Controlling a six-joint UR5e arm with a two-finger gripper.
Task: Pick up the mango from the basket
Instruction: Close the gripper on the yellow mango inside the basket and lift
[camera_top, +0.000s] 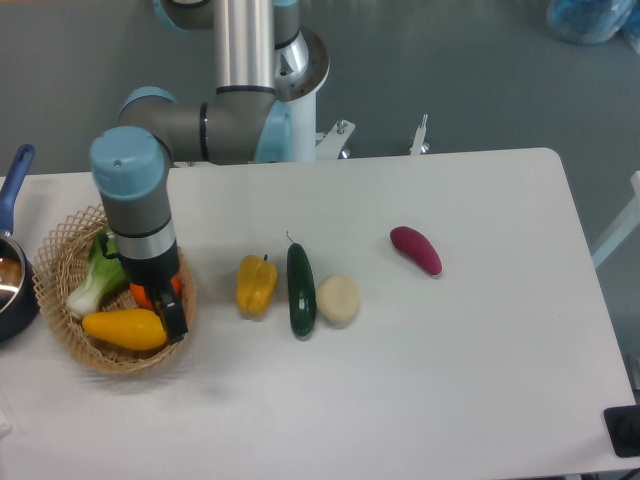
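Observation:
The mango (124, 329), smooth and yellow-orange, lies at the front of the round wicker basket (60, 255) at the table's left. A green and white leafy vegetable (94, 275) lies behind it in the basket. My gripper (170, 318) hangs at a slight tilt over the basket's right side, its black fingers (176, 318) right by the mango's right end. Something orange (145, 296) shows beside the fingers; I cannot tell what it is. The arm's wrist hides the jaws, so how far apart they stand is unclear.
A blue-handled pot (10, 285) stands left of the basket at the table's edge. Right of the basket lie a yellow bell pepper (256, 285), a dark green cucumber (301, 290), a pale round potato-like thing (338, 300) and a purple vegetable (415, 250).

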